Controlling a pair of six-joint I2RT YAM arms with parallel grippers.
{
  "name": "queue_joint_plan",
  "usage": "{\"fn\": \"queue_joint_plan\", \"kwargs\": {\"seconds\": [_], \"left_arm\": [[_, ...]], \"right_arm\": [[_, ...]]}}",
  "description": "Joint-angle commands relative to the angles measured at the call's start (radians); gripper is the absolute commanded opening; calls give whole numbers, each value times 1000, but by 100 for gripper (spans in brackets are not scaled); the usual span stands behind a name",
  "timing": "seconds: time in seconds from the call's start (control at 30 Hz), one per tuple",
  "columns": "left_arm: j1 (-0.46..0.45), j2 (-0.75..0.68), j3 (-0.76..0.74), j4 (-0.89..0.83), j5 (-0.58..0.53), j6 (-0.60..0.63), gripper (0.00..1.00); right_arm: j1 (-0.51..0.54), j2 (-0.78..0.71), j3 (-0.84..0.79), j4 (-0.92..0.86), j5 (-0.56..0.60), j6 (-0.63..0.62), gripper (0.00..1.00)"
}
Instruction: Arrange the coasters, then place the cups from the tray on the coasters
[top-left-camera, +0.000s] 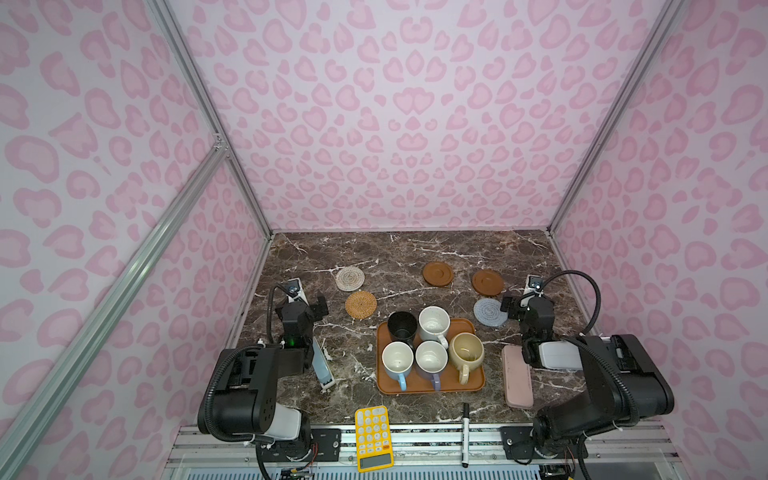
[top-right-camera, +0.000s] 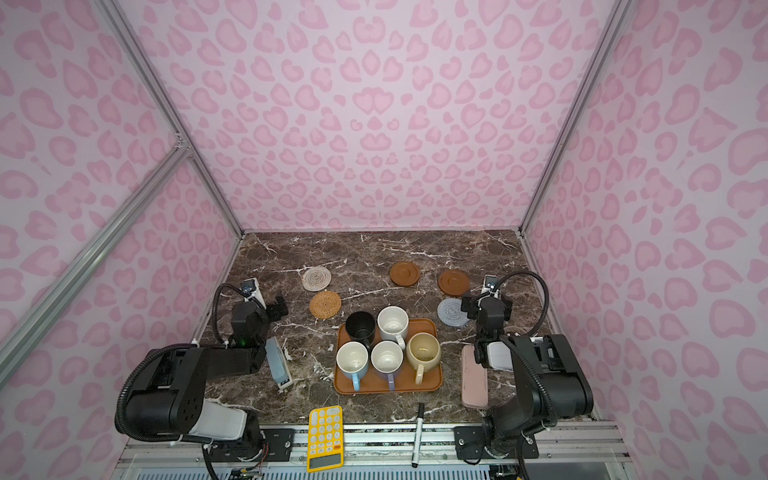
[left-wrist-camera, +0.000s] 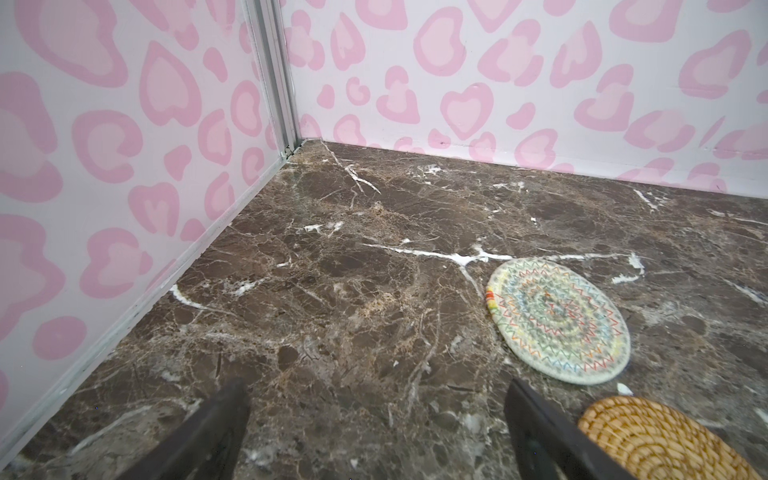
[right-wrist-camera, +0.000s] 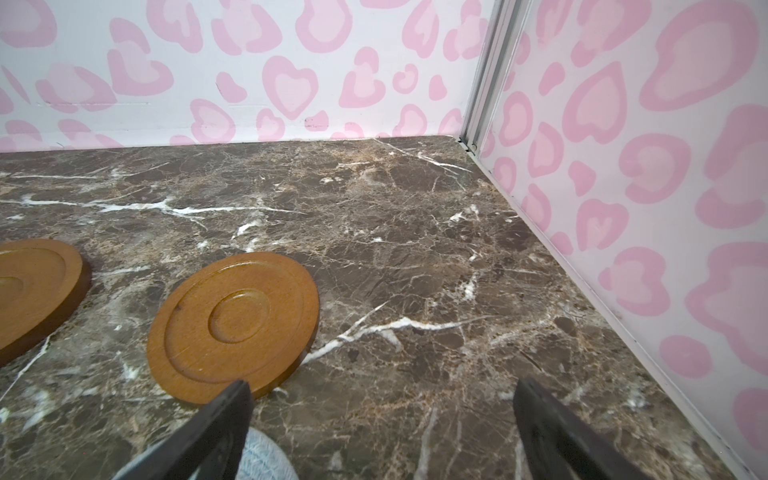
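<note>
The orange-brown tray (top-left-camera: 430, 385) holds all the cups: black (top-left-camera: 402, 325), speckled white (top-left-camera: 434, 323), light blue (top-left-camera: 397, 360), lavender (top-left-camera: 431, 359) and beige (top-left-camera: 466, 352). The coasters lie behind it: whitish woven (top-left-camera: 350, 279), tan rattan (top-left-camera: 360, 305), two brown wooden (top-left-camera: 437, 274) (top-left-camera: 487, 282) and grey-blue (top-left-camera: 489, 312). My left gripper (left-wrist-camera: 376, 399) hovers open over bare marble left of the rattan coaster (left-wrist-camera: 665, 440). My right gripper (right-wrist-camera: 380, 399) is open and empty, just right of the grey-blue coaster (right-wrist-camera: 262, 457) and near a wooden one (right-wrist-camera: 232, 324).
A pink oblong case (top-left-camera: 517, 376) lies right of the tray under the right arm. A pale blue and white object (top-left-camera: 322, 365) lies left of it. A yellow calculator (top-left-camera: 373, 437) and a black marker (top-left-camera: 465, 434) sit at the front edge. Pink walls close three sides.
</note>
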Motion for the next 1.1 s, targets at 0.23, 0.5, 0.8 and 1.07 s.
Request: {"fn": "queue_joint_plan", "kwargs": {"seconds": [0.23, 0.5, 0.8, 1.07], "left_arm": [[1, -4, 2, 33, 0, 6, 97], [1, -7, -1, 36, -1, 6, 97], [1, -128, 168, -334, 11, 15, 98], [0, -299, 290, -568, 64, -54, 97]], "right_arm": [[1, 3, 8, 5, -3, -2, 100], [1, 1, 4, 8, -3, -2, 100], [0, -77, -16, -14, 31, 13, 100], [1, -312, 110, -420, 16, 103, 100]]}}
